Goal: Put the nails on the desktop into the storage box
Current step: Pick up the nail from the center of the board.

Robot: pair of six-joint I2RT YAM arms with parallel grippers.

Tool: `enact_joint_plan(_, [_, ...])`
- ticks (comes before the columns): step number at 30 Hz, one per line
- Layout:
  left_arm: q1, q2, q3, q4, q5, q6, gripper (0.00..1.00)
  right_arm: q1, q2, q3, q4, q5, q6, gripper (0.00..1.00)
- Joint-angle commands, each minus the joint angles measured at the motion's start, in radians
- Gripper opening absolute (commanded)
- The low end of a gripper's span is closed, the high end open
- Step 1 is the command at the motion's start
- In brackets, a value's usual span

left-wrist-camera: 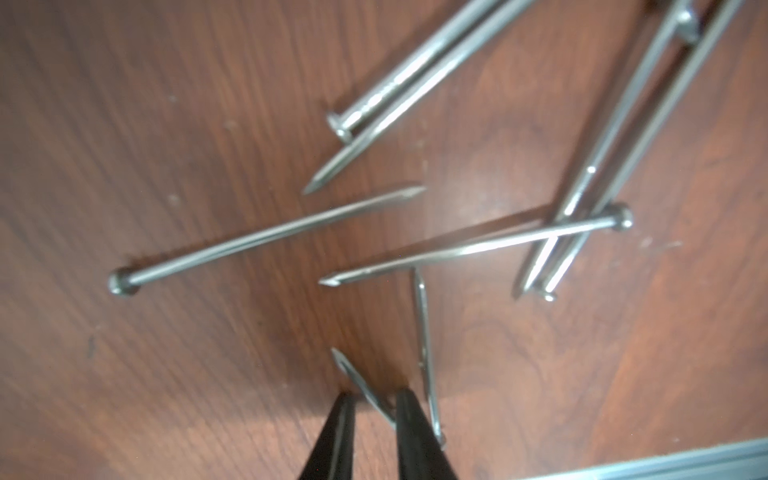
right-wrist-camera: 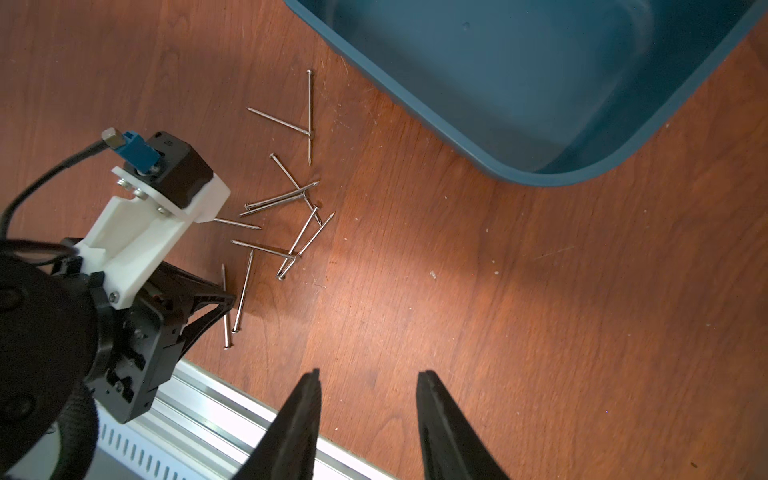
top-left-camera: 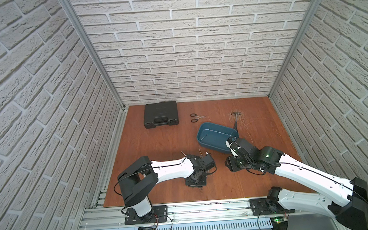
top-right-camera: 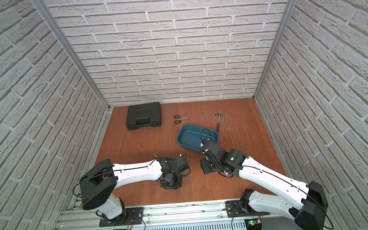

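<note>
Left wrist view: the left end effector (left-wrist-camera: pixel 372 401) stood low over the bench (left-wrist-camera: pixel 166 166). Its two black fingers (left-wrist-camera: pixel 338 432) were set close together with a narrow gap between them. One nail (left-wrist-camera: pixel 361 384) lay slantwise in that gap, its point projecting past the fingertips. Whether it was pinched or only lay between the fingers could not be told. A second nail ran just beside the outer face of one finger. More nails (left-wrist-camera: pixel 266 237) lay on the wood beyond, some single, some crossed, and two pairs side by side.

Right wrist view: the right end effector (right-wrist-camera: pixel 370 372) was spread wide with nothing between its fingers. It hung above bare bench near the aluminium rail (right-wrist-camera: pixel 232 399). The nails formed a loose scatter on the bench between the left end effector and the storage box (right-wrist-camera: pixel 457 137). All of those seen here lay outside the box, and the nearest was close to its wall but apart from it.

In both top views the teal storage box (top-left-camera: pixel 215 150) (top-right-camera: pixel 188 148) sat lidless and askew, right of the bench's centre. The right arm's wrist hung over its near right corner. The hammer (top-left-camera: pixel 235 120) had its handle just beside the box's far right corner. The scissors (top-left-camera: pixel 195 117) and the closed black case (top-left-camera: pixel 160 117) lay farther back, well apart from the nails.
</note>
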State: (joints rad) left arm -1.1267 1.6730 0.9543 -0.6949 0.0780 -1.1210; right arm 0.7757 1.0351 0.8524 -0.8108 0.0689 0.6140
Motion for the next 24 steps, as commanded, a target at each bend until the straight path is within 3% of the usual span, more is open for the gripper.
enact_joint_plan(1, [-0.008,0.023,-0.056,0.039,0.014,-0.027,0.18,0.012,-0.027,-0.011,-0.011,0.029,0.004,0.42])
enact_joint_plan(6, [-0.009,0.007,-0.076,0.039,0.0,-0.043,0.14,0.013,-0.022,-0.009,-0.01,0.032,0.001,0.43])
enact_joint_plan(12, [-0.011,-0.039,-0.113,0.038,-0.021,-0.077,0.0,0.013,0.013,-0.001,0.003,0.021,-0.011,0.42])
enact_joint_plan(24, [-0.012,-0.135,-0.063,-0.077,-0.089,-0.075,0.0,0.012,0.072,0.017,0.045,0.011,-0.029,0.42])
